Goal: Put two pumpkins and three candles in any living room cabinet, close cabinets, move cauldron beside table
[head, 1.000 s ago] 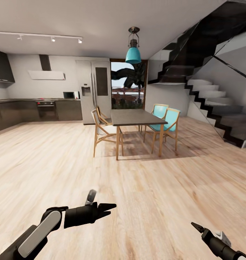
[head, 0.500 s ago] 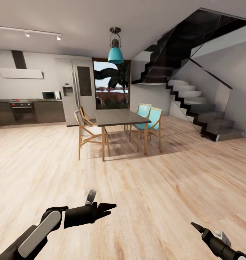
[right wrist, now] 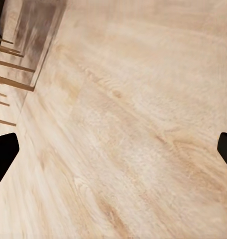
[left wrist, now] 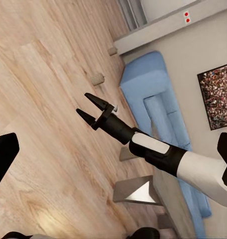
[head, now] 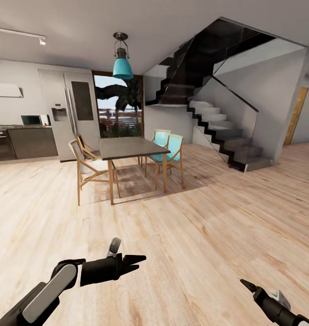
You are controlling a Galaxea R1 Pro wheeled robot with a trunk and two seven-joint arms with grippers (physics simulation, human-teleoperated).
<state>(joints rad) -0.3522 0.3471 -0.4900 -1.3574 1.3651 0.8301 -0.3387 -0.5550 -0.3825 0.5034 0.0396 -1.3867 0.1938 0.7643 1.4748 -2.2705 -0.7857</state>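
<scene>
My left gripper (head: 141, 263) hangs open and empty over bare wood floor, low in the head view. My right gripper (head: 246, 284) is at the lower right, also open with nothing in it. The left wrist view shows that right gripper (left wrist: 82, 104) with its two black fingers spread. Beyond it, two small tan-beige stubs, possibly candles (left wrist: 97, 78), sit on the floor near a blue sofa (left wrist: 148, 94). A grey glossy slab, perhaps the table (left wrist: 138, 191), lies beside the sofa. The pumpkins, cabinet and cauldron are out of view.
Ahead to the left stands a dining table (head: 127, 147) with wooden and teal chairs (head: 166, 151). A dark staircase (head: 218, 131) with glass panels rises at the right, with kitchen units and a fridge (head: 66, 117) at the far left. Open wood floor (head: 195, 235) lies in front.
The whole head view has swung to the right, so the dining table and stairs sit further left and more of the right-hand wall shows. Both arms keep the same pose.
</scene>
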